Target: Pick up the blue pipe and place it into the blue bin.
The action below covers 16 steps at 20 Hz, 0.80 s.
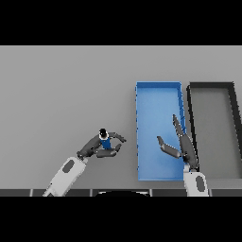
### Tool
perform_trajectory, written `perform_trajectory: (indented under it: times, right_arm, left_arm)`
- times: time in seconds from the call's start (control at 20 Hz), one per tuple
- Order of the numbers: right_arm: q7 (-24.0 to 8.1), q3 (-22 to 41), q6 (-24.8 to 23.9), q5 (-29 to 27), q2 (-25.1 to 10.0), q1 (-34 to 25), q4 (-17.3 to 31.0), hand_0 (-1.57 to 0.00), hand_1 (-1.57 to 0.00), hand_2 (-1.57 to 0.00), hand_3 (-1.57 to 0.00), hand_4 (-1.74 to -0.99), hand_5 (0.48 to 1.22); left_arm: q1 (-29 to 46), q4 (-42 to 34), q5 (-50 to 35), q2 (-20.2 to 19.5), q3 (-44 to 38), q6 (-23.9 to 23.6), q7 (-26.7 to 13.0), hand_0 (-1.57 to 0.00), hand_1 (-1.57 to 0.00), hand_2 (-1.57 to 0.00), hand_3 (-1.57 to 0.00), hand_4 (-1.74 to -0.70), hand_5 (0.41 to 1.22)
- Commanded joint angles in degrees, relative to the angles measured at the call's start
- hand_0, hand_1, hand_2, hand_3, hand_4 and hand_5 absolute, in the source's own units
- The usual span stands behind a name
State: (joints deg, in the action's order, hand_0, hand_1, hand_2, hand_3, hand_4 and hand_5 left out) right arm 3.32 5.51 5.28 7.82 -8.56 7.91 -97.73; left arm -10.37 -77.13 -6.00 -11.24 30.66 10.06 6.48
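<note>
pipe: blue pipe [105,141] small, looks light, rigid; grasp round the middle
left hand [105,147]: fingers curled round pipe
right hand [182,144]: fingers straight, idle over blue bin [158,92]
bin: near table [66,94] front edge

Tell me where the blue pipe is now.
In the head view the blue pipe sits on the grey table, left of the blue bin, with the left hand curled round it.

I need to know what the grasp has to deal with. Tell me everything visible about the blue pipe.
The blue pipe is a small blue piece with a dark end cap ringed in white at its far end. It sits on the grey table, left of the blue bin and outside it. The left hand is curled round it, fingers hiding most of its body, so its full shape cannot be told.
</note>
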Motion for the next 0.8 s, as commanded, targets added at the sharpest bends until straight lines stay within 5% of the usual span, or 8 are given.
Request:
perform_trajectory:
  times: [0.0,0.15,0.3,0.75]
  right_arm:
    - [-0.4,-0.2,-0.2,0.0,-0.2,-0.3,-0.6,0.00,0.00,0.00,0.00,-1.319,0.666]
    - [-1.0,-0.5,-0.1,0.0,-0.4,-0.8,0.2,0.00,0.00,0.00,0.00,-1.310,0.665]
    - [-0.7,0.2,-0.3,0.8,-0.4,-0.5,-0.3,0.00,0.00,0.00,0.00,-1.294,0.666]
    - [-0.3,-0.3,-0.4,1.7,-1.1,-2.0,1.8,0.00,0.00,0.00,0.00,-1.277,0.673]
  left_arm:
    - [-0.1,0.5,-0.4,0.7,-0.3,0.2,0.5,-0.59,-0.71,-0.82,-0.84,-1.45,0.906]
    - [0.6,-0.7,0.0,1.0,0.2,0.4,0.2,-1.07,-1.13,-1.18,-1.18,-1.59,1.060]
    - [0.5,-1.0,1.2,1.0,0.7,-0.7,1.1,-1.31,-1.35,-1.37,-1.35,-1.66,1.139]
    - [-2.6,-9.4,-0.8,3.5,2.0,-1.2,2.5,-1.54,-1.54,-1.54,-1.45,-1.72,1.210]
